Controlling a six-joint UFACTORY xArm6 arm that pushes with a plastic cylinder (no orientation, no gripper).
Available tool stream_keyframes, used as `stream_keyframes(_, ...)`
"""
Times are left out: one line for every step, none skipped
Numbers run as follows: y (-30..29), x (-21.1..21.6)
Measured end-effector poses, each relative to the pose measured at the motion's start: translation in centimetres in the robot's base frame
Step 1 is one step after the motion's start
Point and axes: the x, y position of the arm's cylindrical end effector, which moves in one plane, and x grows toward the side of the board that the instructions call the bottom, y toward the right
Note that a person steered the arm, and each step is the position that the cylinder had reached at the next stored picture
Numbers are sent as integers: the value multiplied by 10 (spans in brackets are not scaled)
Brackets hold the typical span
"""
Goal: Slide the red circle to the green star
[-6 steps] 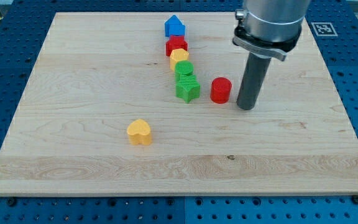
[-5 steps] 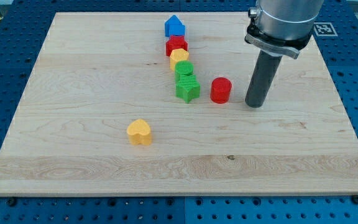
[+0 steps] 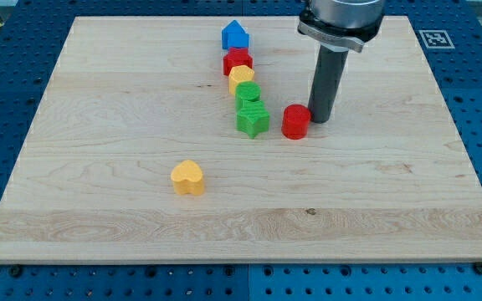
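The red circle (image 3: 295, 122) stands on the wooden board, a short gap to the right of the green star (image 3: 253, 119). My tip (image 3: 320, 119) is right beside the red circle, on its right and slightly above, touching or almost touching it. The green star is the lowest block of a column running up the board.
Above the green star the column holds a green block (image 3: 248, 93), a yellow block (image 3: 241, 77), a red block (image 3: 238, 61), a blue cube and a blue triangle. A yellow heart (image 3: 188, 177) lies alone at the lower left. The board (image 3: 99, 100) is ringed by a blue perforated table.
My tip first moved right, away from the red circle, then swung back left and up to the circle's right side. The red circle has shifted very slightly left.
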Motion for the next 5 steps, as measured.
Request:
stream_keyframes(16,11)
stream_keyframes(16,27)
stream_keyframes(3,28)
stream_keyframes(-12,28)
stream_keyframes(-24,28)
